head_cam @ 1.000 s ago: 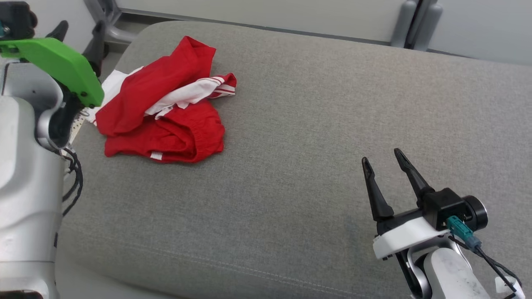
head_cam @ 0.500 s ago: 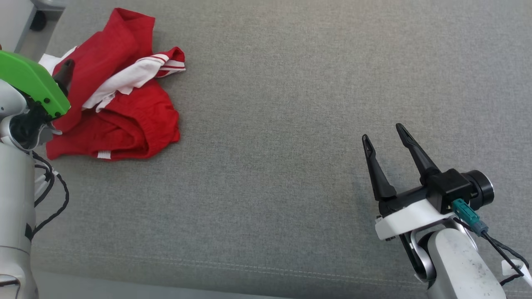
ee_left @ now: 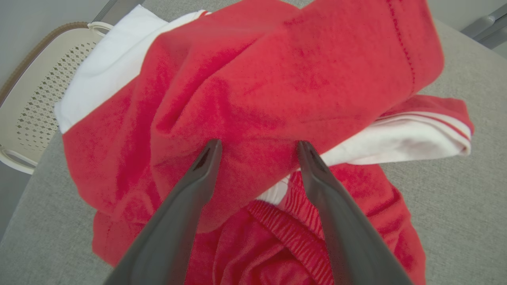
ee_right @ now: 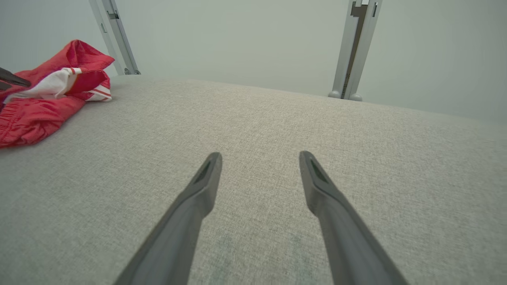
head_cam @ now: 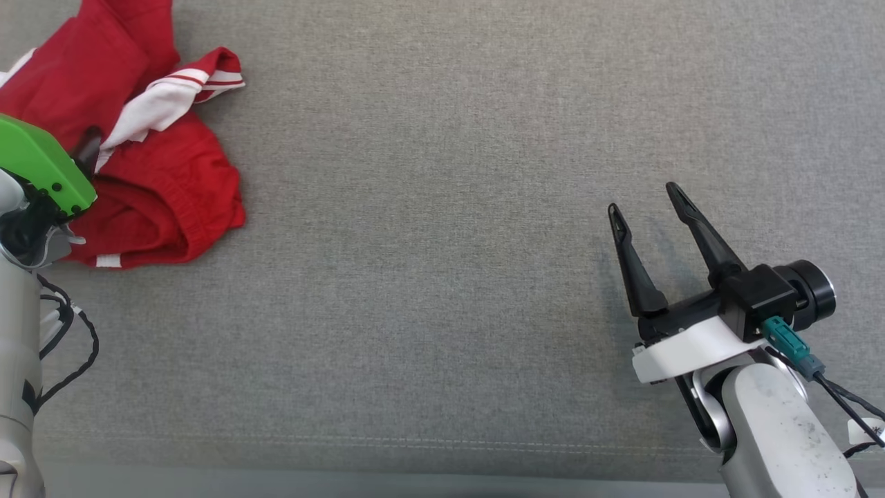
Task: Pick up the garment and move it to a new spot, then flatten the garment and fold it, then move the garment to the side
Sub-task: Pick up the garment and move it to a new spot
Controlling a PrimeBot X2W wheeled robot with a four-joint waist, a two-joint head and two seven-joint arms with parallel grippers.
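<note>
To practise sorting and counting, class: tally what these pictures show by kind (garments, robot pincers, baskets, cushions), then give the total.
Garment: 1
Pincer: 2, the left pincer and the right pincer
Basket: 1
Grey cushion: 1
Total: 5

Grey cushion [head_cam: 442, 207] — broad bare run from centre to right, open to passage. Obstacles: crumpled red-and-white garment [head_cam: 173, 200] heaped at left; perforated basket [ee_left: 35, 93] just beside that edge.
</note>
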